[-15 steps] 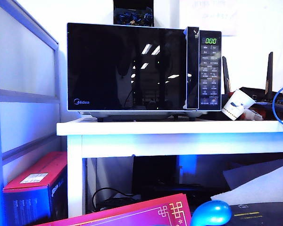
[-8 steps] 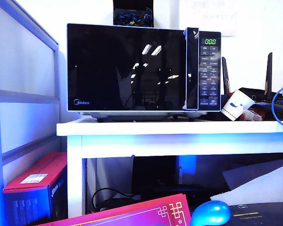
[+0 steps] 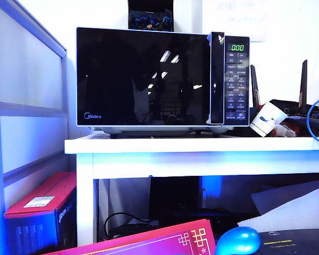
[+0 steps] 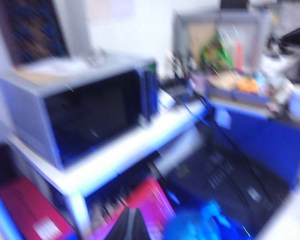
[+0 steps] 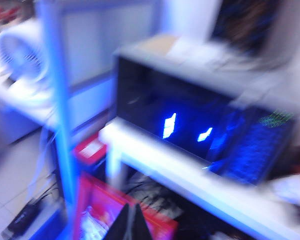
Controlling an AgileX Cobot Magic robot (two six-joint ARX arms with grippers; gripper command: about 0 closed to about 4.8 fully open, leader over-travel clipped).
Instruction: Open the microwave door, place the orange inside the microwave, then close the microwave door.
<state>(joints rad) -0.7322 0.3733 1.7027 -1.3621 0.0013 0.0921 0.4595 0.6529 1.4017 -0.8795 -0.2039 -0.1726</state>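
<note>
The microwave [image 3: 162,78] stands on the white bench [image 3: 202,144], and its door [image 3: 143,77] is shut flat against the front, the dark glass throwing back ceiling lights. To the right of the door runs the keypad [image 3: 236,85] with a green display [image 3: 237,47] above it. Beside the microwave on the bench a white paper cup [image 3: 268,119] lies tipped over, with a blue cable [image 3: 311,122] looping at the far right edge. The orange is nowhere to be seen in any view. Under the bench a red box [image 3: 40,204] sits on the floor at the left, and at the bottom edge of the exterior view lie a pink-red printed box [image 3: 159,241] and a shiny blue rounded object [image 3: 238,240]. Neither arm shows in the exterior view. Both wrist views are badly smeared. In the left wrist view the left gripper [image 4: 128,225] shows only as a dark wedge at the frame's edge, well apart from the microwave [image 4: 85,107]; whether its jaws are open or closed cannot be told. In the right wrist view the right gripper [image 5: 128,224] has its jaws closed together to a narrow point with nothing between them, well apart from the microwave [image 5: 200,110], hanging over the red boxes [image 5: 115,210] below.
</note>
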